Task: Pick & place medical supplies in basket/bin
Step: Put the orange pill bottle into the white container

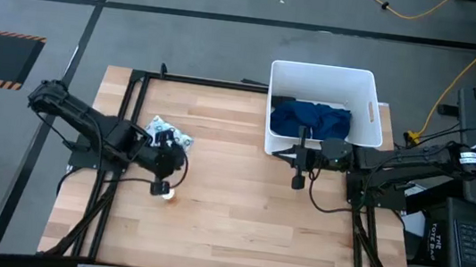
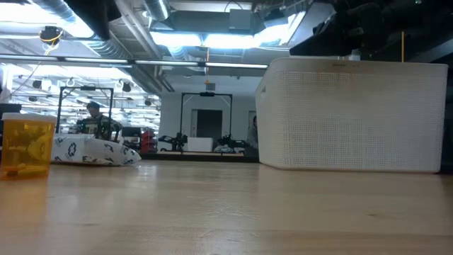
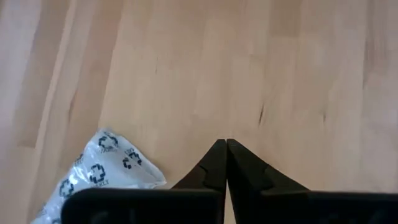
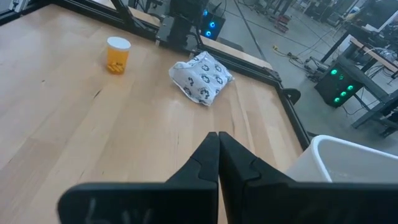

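My left arm reaches in from the counter's left edge, elbow bent, forearm angled toward the middle of the pale wooden counter (image 1: pixel 239 205). My left gripper (image 1: pixel 162 188) points down over bare wood just beyond the small orange pill bottle with a white cap (image 1: pixel 168 195), which stands upright on the wood; from overhead the gripper covers most of it. In my left wrist view the two dark fingers (image 3: pixel 211 168) are pressed together tip to tip with nothing between them, bare wood beyond.

The small white crinkled plastic packet printed with dark recycling marks (image 1: pixel 166 132) lies flat on the counter just beside my left wrist, on the far side from the bottle.

My right arm stretches in low from the right edge, nearly level, its forearm running along the near wall of the white rectangular plastic tub with slot handles (image 1: pixel 370 95). My right gripper (image 1: pixel 298 182) hangs just in front of that wall, fingers pointing left toward the counter's middle and pressed together, empty.

The large dark-blue cloth (image 1: pixel 310 119) lies bunched inside the tub, against its near wall. The tub sits at the counter's far right corner.
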Available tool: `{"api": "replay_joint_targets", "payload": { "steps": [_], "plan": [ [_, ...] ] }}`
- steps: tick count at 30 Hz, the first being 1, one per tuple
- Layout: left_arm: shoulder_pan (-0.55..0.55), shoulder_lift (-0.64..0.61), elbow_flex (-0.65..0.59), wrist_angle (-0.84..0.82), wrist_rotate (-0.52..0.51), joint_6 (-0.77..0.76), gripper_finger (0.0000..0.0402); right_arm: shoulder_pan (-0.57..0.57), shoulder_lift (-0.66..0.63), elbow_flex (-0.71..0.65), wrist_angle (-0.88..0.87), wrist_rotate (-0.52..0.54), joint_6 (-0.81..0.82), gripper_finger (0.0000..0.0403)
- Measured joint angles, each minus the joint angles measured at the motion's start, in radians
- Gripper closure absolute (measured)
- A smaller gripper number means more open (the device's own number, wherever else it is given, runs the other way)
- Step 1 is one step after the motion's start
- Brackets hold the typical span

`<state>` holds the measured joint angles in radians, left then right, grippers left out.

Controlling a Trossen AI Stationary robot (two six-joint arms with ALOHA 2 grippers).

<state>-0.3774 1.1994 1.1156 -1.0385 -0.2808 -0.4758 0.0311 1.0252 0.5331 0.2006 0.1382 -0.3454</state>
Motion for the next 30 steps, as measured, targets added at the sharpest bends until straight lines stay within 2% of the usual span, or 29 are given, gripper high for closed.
{"api": "replay_joint_targets", "payload": {
  "steps": [8,11,16,24,30],
  "plan": [
    [-0.059,0.076,0.0,-0.006,-0.061,-0.014,0.0358,-0.001,0.0,0.0,-0.011,0.0,0.001,0.04],
    [-0.062,0.109,0.0,-0.005,-0.09,-0.074,0.0333,-0.001,0.0,0.0,-0.011,0.0,-0.002,0.04],
    [-0.073,0.172,-0.001,0.006,-0.081,-0.211,0.0281,-0.001,0.0,0.0,-0.01,0.001,-0.049,0.04],
    [-0.104,0.244,-0.002,0.011,-0.066,-0.349,0.0195,-0.001,0.0,0.0,-0.01,0.002,-0.127,0.04],
    [-0.135,0.267,-0.002,0.011,-0.045,-0.419,0.0155,-0.002,0.0,0.0,0.008,0.001,-0.161,0.04]
  ]
}}
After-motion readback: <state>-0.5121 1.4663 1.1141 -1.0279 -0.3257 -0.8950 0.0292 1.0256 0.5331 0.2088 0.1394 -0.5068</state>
